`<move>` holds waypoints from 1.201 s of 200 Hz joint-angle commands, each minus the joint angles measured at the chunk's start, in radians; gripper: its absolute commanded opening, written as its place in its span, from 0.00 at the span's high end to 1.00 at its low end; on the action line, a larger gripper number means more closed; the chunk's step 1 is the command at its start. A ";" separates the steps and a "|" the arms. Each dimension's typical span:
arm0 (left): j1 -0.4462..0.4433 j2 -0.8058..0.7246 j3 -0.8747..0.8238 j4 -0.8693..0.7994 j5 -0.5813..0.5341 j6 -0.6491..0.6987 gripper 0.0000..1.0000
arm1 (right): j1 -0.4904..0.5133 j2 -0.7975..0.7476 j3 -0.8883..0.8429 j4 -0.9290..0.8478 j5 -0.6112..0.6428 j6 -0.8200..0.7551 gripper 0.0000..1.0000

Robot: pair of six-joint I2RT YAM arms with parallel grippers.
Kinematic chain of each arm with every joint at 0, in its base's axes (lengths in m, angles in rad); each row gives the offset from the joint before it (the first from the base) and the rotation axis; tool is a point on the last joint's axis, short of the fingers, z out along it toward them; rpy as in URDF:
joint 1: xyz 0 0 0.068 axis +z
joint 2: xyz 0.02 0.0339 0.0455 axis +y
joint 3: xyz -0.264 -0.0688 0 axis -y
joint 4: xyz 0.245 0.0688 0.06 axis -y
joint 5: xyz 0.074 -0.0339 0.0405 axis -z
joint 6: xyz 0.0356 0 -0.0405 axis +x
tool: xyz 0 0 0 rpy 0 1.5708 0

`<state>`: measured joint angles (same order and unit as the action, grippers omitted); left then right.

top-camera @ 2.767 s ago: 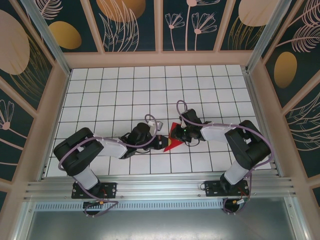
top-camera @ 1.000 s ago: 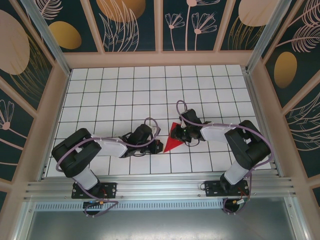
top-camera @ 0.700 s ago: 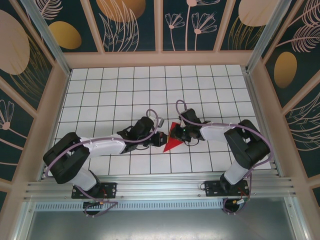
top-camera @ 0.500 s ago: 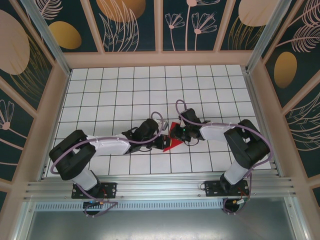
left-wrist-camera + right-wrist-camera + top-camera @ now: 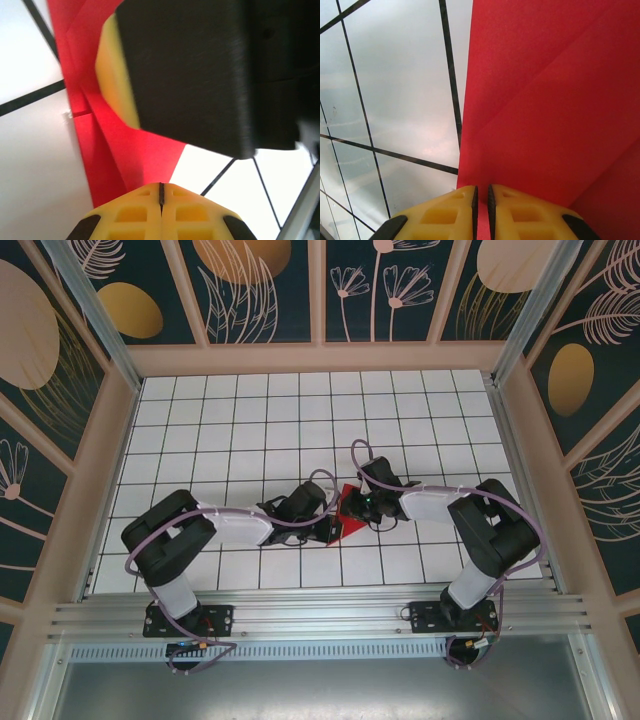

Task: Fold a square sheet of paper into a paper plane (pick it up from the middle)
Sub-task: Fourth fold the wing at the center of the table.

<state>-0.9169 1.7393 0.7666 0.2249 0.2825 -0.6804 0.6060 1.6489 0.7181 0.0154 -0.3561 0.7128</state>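
One folded paper [image 5: 535, 100] is lying mid-desk [image 5: 250, 420], its long axis running near to far. The right fingers [image 5: 445, 215] are slightly open over its right edge, while the left fingers [image 5: 135, 215], pressed together, are sitting at its left side.

The left end effector [image 5: 161, 200] has its 2 yellow fingertips pressed together at a thin seam. Just ahead of them lies the creased red sheet of paper [image 5: 120, 150] on the white gridded bench [image 5: 35, 165]. Above it hangs a black finger [image 5: 200, 75] with a yellow pad [image 5: 114, 75].
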 commanded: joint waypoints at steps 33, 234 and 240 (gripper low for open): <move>-0.005 0.030 -0.047 -0.035 -0.046 0.042 0.97 | 0.008 0.022 0.008 -0.046 0.036 -0.001 0.83; -0.005 -0.031 -0.093 0.003 -0.038 0.044 0.96 | 0.011 0.036 0.026 -0.060 0.033 -0.012 0.83; -0.004 -0.031 -0.096 -0.002 -0.043 0.044 0.96 | 0.011 0.037 0.026 -0.063 0.034 -0.012 0.83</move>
<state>-0.9165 1.6932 0.6880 0.2512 0.2680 -0.6472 0.6106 1.6581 0.7319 0.0006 -0.3569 0.7124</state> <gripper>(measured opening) 0.056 0.174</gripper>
